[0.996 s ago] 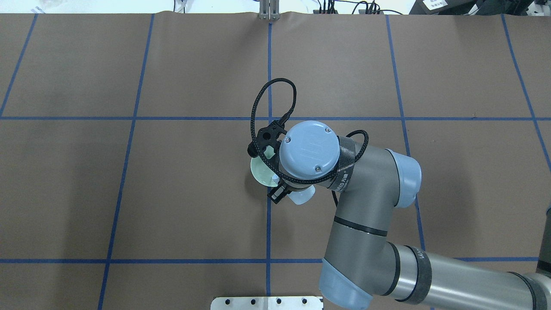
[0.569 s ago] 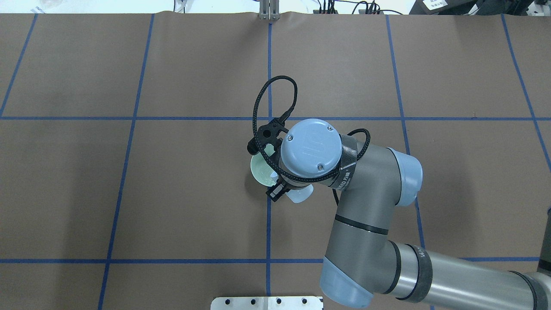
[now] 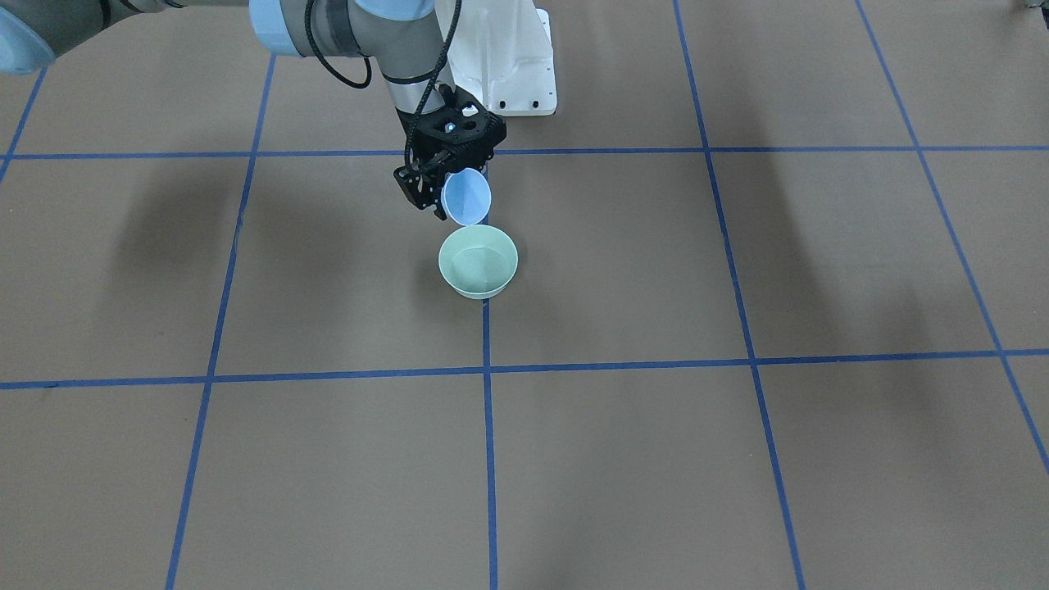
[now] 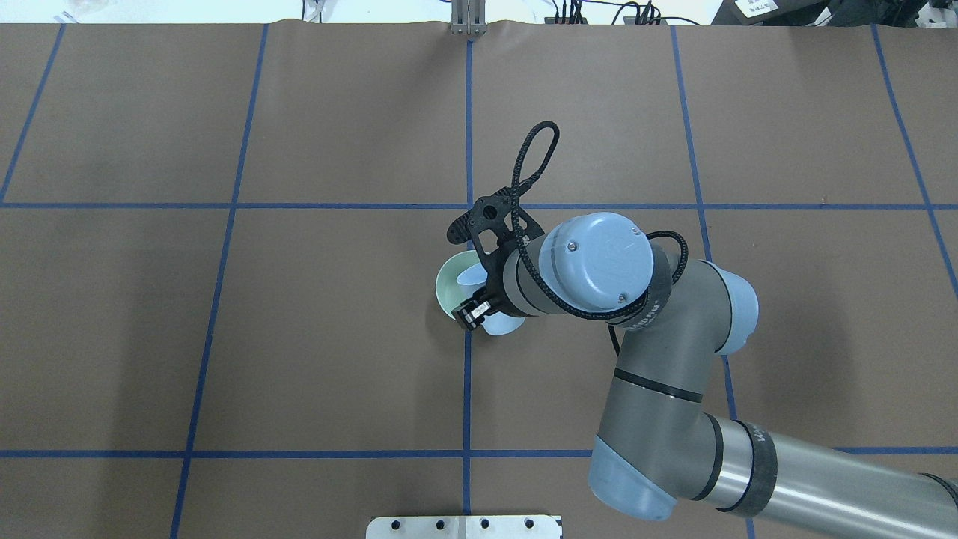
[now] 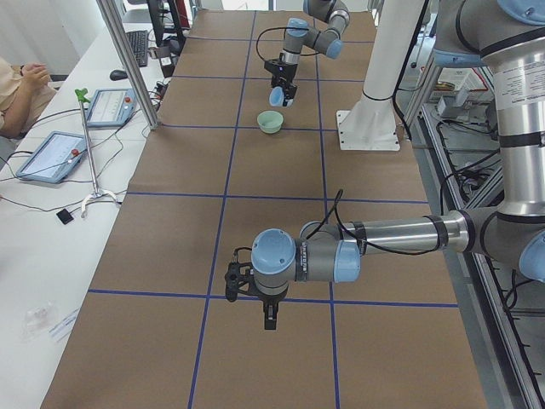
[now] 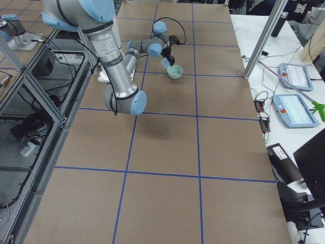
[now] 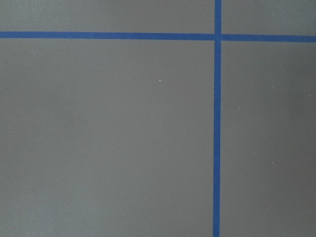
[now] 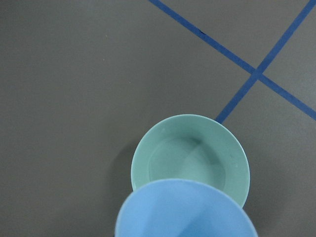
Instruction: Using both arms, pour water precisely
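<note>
Near the middle of the bench [image 4: 314, 329], the right arm [image 4: 658, 359] is reaching in from the robot's side, and the right tool [image 3: 434, 197] is clamping its two fingers on a blue cup [image 3: 466, 197]. That cup is hanging tipped well over on its side, its open mouth facing away from the robot and down toward a green bowl [image 3: 478, 262]. From the right wrist camera, the cup's lip [image 8: 185, 210] is overlapping the bowl's nearer rim [image 8: 190, 153]; whether the two are touching I cannot tell. The bowl is sitting upright on the brown bench surface, squarely over one of the blue tape lines [image 3: 487, 426]. A faint sheen is showing inside the bowl, but I cannot tell whether it is water, and no stream is showing between cup and bowl. Seen from overhead, the wrist and a black cable loop [image 4: 535, 153] are covering most of the cup.

Well apart from all this, the left arm [image 5: 392, 234] is stretching out low over the bench, with the left tool [image 5: 269, 317] pointing down above bare brown surface; whether its fingers are apart or together I cannot tell. Its wrist camera is showing only bench and crossing tape. A white pedestal [image 3: 508, 65] is standing behind the bowl.
</note>
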Action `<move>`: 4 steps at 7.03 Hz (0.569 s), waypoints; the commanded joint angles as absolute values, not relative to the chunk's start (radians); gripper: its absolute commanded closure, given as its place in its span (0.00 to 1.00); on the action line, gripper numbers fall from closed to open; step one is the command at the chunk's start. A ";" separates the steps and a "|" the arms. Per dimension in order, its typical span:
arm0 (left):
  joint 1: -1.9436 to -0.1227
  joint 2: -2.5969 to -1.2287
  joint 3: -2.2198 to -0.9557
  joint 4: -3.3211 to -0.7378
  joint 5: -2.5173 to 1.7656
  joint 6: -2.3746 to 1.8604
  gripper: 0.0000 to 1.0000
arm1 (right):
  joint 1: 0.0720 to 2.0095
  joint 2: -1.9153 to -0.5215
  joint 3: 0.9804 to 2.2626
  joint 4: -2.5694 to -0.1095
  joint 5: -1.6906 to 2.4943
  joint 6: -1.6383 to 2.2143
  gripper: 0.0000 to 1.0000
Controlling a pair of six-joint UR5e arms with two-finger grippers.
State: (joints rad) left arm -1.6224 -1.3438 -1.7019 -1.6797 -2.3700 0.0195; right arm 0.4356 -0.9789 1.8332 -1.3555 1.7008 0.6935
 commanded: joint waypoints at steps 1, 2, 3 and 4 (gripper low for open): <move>-1.621 -1.344 -1.703 -1.681 -2.370 0.020 0.00 | 0.481 -1.005 1.838 -1.282 1.664 0.832 1.00; -1.621 -1.344 -1.703 -1.681 -2.370 0.020 0.00 | 0.497 -1.020 1.845 -1.281 1.628 0.938 1.00; -1.621 -1.344 -1.703 -1.681 -2.370 0.020 0.00 | 0.497 -1.040 1.865 -1.232 1.556 0.957 1.00; -1.621 -1.344 -1.703 -1.681 -2.370 0.020 0.00 | 0.508 -1.093 1.896 -1.211 1.543 1.004 1.00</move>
